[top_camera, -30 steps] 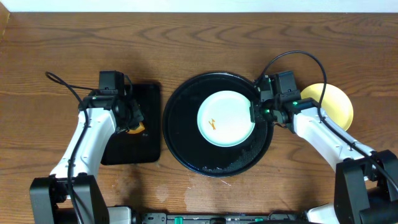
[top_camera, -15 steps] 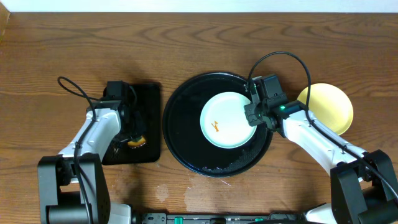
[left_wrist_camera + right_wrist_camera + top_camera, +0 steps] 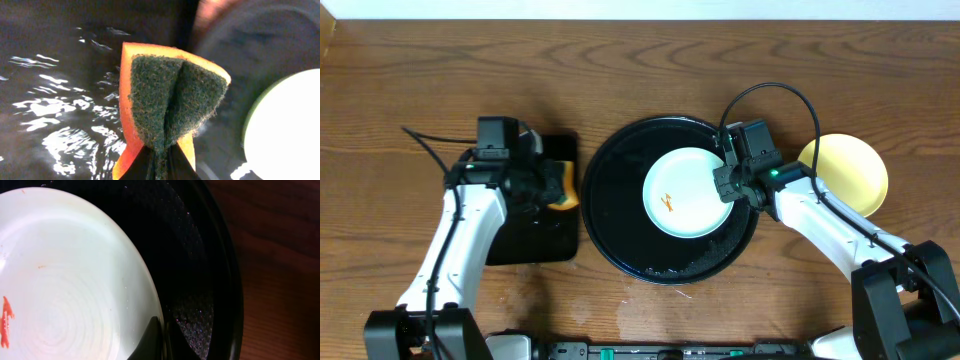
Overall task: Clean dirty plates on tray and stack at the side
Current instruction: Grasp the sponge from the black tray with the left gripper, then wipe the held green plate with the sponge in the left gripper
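Holding a folded orange-and-green sponge [image 3: 563,192], left gripper [image 3: 552,186] sits centre-left in overhead, over the right edge of the small rectangular tray [image 3: 525,240]. Right gripper [image 3: 726,186] is pinched on the right rim of the mint plate [image 3: 682,200], which lies in the round black tray [image 3: 610,225] mid-frame; orange smear [image 3: 666,201] on it. Yellow plate [image 3: 855,175] lies at right, off the tray.

Left wrist: fingers clamped on sponge, bottom centre; plate edge at right.

Right wrist: fingers together at plate rim, bottom centre.

Progress, judged: yellow plate looks set aside; mint plate unwiped, stacking left. No third plate visible.
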You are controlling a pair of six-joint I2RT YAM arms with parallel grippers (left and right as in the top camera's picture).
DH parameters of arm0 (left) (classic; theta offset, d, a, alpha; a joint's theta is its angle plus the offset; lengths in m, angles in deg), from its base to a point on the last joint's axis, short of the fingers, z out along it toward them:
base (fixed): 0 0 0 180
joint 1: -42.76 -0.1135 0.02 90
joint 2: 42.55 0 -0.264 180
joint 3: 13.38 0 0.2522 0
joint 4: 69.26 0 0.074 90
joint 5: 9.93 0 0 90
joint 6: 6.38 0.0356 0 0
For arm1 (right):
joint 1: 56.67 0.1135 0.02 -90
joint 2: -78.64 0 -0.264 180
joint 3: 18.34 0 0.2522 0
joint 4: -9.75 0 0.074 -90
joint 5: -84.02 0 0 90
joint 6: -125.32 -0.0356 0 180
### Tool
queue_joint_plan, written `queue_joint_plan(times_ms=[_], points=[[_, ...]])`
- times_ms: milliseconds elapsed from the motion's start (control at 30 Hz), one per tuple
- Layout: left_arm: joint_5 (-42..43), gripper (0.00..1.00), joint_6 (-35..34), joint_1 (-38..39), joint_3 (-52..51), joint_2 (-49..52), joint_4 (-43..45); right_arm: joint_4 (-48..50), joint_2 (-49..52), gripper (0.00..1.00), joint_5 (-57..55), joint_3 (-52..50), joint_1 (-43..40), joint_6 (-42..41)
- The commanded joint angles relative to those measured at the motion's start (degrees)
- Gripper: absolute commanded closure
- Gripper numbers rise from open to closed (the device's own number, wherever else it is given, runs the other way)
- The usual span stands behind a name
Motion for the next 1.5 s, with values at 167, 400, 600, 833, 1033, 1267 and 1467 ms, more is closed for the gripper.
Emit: queue_joint_plan(times_ms=[167,400,600,833,1033,1267,1467], points=[[7.02,0.93,-5.46,11.76,0.94,4.70,6.62,-0.02,-0.48,0.99,0.09,0.37,0.24,-3.17],[6.69,0.93,-11.26,19.85,0.92,12.57,14.56,-0.04,-0.48,0.99,0.07,0.37,0.22,-3.15],[7.74,0.93,-14.99,21.35,0.92,19.39,19.63,0.00,-0.48,0.99,0.92,0.37,0.24,-3.15],[7.82,0.93,-15.17,22.99,0.92,24.17,20.72,-0.04,-0.48,0.98,8.00,0.37,0.22,-3.17],[6.97,0.93,-15.17,22.99,0.92,25.09,20.72,-1.57,-0.48,0.73,18.60,0.37,-0.07,-5.57],[6.78,0.93,-15.15,22.99,0.92,25.09,20.79,-1.75,-0.48,0.67,26.64,0.37,-0.15,-8.07],[6.75,0.93,-15.15,22.99,0.92,25.09,20.96,-1.77,-0.48,0.77,29.62,0.37,-0.15,-8.55]])
